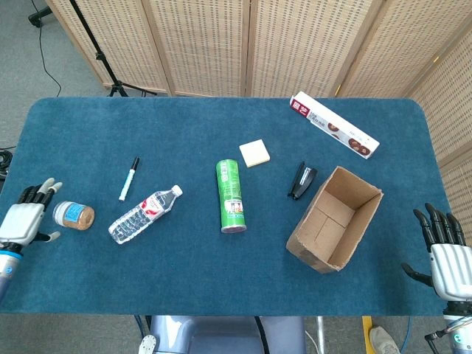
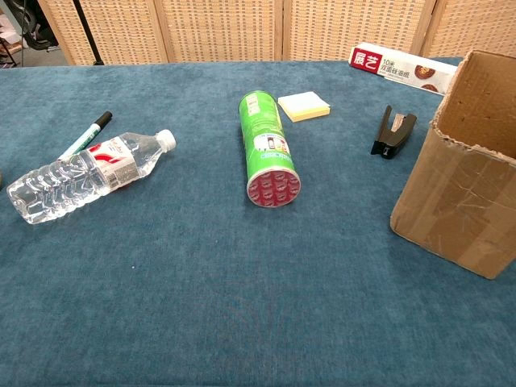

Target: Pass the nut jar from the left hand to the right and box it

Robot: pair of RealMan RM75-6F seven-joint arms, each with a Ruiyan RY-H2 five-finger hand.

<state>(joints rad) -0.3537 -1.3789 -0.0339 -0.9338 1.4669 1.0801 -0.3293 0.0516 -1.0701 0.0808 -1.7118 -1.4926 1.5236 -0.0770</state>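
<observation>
The nut jar (image 1: 74, 215), small with a white lid and a blue label, lies on its side near the table's left edge in the head view; the chest view does not show it. My left hand (image 1: 26, 218) hovers just left of the jar with fingers spread, empty, a narrow gap between them. An open cardboard box (image 1: 336, 218) sits at the right, tilted, and also fills the right edge of the chest view (image 2: 468, 161). My right hand (image 1: 445, 254) hangs open off the table's right front corner, beyond the box.
A water bottle (image 1: 144, 214), a marker (image 1: 129, 178), a green chip can (image 1: 231, 196), a sticky-note pad (image 1: 254, 153), a black stapler (image 1: 302, 181) and a long baking-paper box (image 1: 333, 125) lie on the blue table (image 1: 221, 280). Folding screens stand behind.
</observation>
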